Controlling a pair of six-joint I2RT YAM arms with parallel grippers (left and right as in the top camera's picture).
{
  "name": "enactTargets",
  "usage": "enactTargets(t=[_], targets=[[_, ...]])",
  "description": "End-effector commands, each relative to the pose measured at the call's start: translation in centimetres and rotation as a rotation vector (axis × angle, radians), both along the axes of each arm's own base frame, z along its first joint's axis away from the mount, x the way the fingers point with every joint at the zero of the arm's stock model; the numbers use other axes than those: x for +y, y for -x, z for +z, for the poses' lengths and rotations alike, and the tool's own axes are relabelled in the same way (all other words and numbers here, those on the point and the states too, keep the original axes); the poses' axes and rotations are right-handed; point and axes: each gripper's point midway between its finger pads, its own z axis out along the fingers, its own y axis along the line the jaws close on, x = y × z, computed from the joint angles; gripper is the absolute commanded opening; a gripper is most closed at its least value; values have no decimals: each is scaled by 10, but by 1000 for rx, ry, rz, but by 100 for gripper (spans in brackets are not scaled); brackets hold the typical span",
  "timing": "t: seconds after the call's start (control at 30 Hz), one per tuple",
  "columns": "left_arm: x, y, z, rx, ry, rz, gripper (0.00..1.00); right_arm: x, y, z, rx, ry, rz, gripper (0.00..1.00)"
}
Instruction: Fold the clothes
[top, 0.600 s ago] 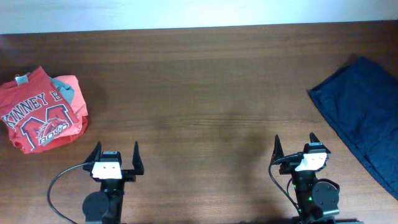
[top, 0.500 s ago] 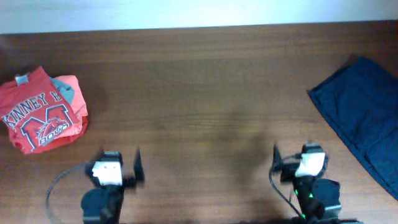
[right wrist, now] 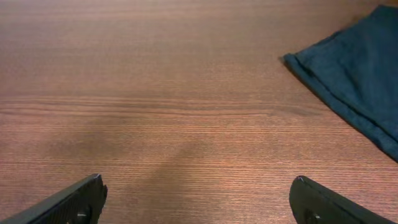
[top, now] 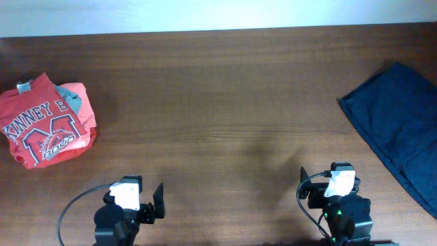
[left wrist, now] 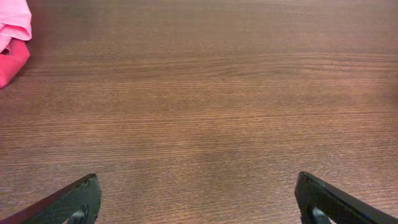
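Note:
The clothes, a plain dark navy-blue garment (top: pixel 399 123), lie flat at the table's right edge. Their near corner shows at the upper right of the right wrist view (right wrist: pixel 354 68). My left gripper (top: pixel 136 198) is open and empty at the front left, its fingertips wide apart over bare wood in its wrist view (left wrist: pixel 198 199). My right gripper (top: pixel 336 183) is open and empty at the front right (right wrist: pixel 198 199), to the left of and nearer than the garment, apart from it.
A folded red T-shirt with white lettering (top: pixel 44 121) lies at the far left of the brown wooden table (top: pixel 218 96); its edge shows in the left wrist view (left wrist: pixel 13 37). Cables run beside both arm bases.
Both grippers have drawn back toward the front edge and tilted. The left one has also turned a little to the right. The garments have not moved.

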Motion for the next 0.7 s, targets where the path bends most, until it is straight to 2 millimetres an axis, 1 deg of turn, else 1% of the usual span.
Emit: enactTargets(t=[0.0, 0.5, 0.57, 0.67], targets=[[-4, 1, 0, 3, 27, -11, 99, -2, 1, -3, 6, -3, -12, 98], [-1, 1, -1, 5, 13, -3, 99, -2, 1, -3, 6, 2, -14, 98], [6, 0, -2, 4, -10, 34, 99, -2, 1, -3, 6, 2, -14, 98], [6, 0, -2, 4, -9, 33, 99, -2, 1, -3, 6, 2, -14, 98]])
